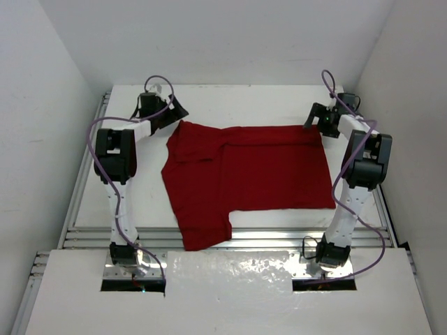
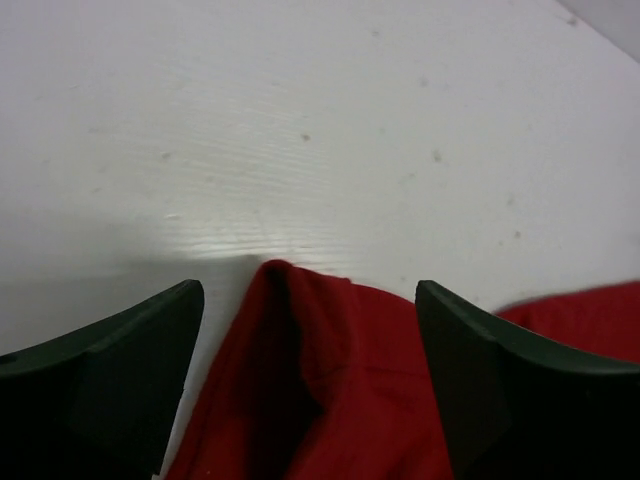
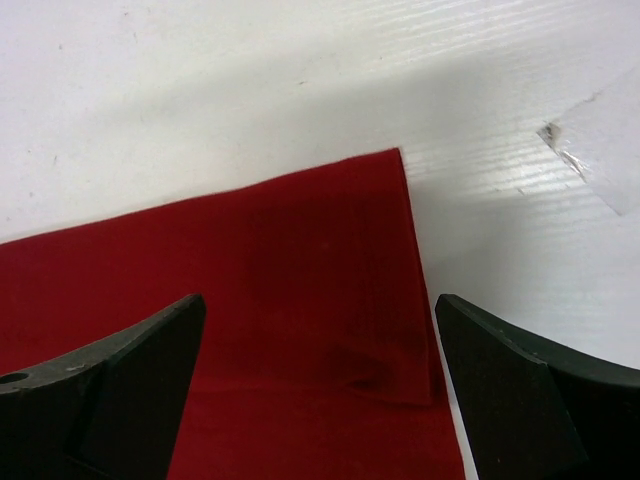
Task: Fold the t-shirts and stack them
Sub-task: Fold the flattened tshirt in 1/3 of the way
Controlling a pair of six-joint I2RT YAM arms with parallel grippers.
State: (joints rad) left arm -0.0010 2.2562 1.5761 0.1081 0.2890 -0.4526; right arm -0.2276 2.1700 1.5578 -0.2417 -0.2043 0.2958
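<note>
The dark red t-shirt (image 1: 244, 174) lies flat on the white table, partly folded, one sleeve reaching the near edge. My left gripper (image 1: 174, 112) is open at the shirt's far left corner; in the left wrist view that bunched corner (image 2: 320, 380) lies between the two dark fingers (image 2: 110, 370). My right gripper (image 1: 312, 120) is open at the far right corner; in the right wrist view the folded corner (image 3: 330, 280) lies between the fingers (image 3: 520, 390). Neither gripper holds cloth.
White walls close in on the left, right and back. The table (image 1: 230, 98) has rails along its left and near edges. A shiny plastic sheet (image 1: 230, 272) lies on the near platform between the arm bases. A clear tape scrap (image 3: 590, 150) lies on the table.
</note>
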